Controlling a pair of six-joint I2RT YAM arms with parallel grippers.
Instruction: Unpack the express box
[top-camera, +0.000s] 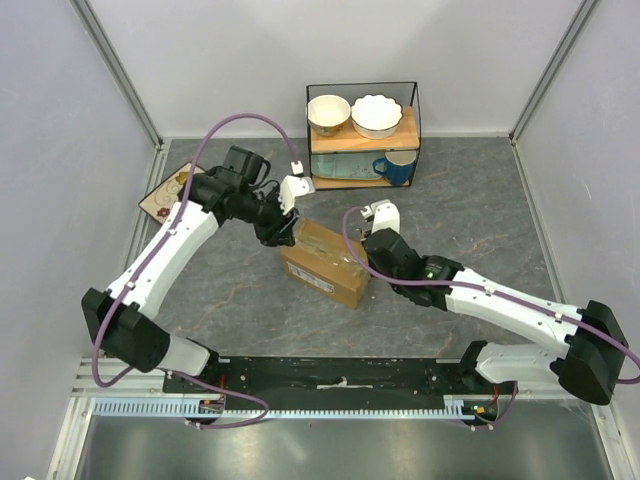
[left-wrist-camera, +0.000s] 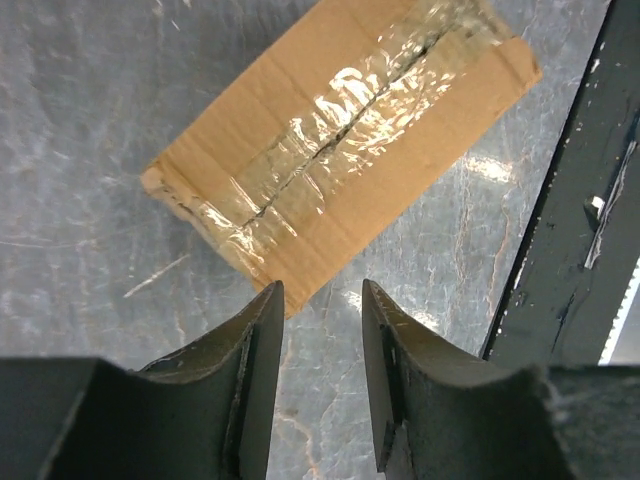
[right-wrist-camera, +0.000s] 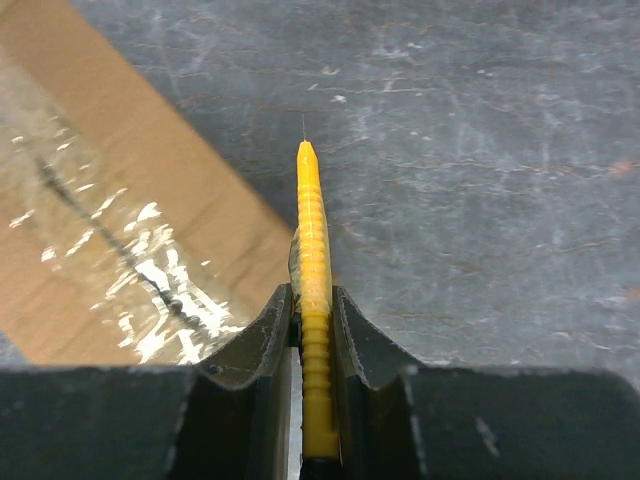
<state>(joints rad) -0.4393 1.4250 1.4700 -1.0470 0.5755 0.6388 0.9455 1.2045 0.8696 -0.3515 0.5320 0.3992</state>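
Pinched between my right fingers (right-wrist-camera: 258, 350) is the yellow utility knife (right-wrist-camera: 312, 250); my left fingers (left-wrist-camera: 255, 340) hang spread, empty, above the express box (left-wrist-camera: 340, 150) on the tabletop (left-wrist-camera: 100, 100). Stiff, probably light cardboard, slick tape: hold bare edges.

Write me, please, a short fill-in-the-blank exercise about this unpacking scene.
The right gripper is shut on a ____ utility knife.
Clear ____ covers the top seam of the express box.
The left gripper, open near the box, holds ____.
Missing words: yellow; tape; nothing.
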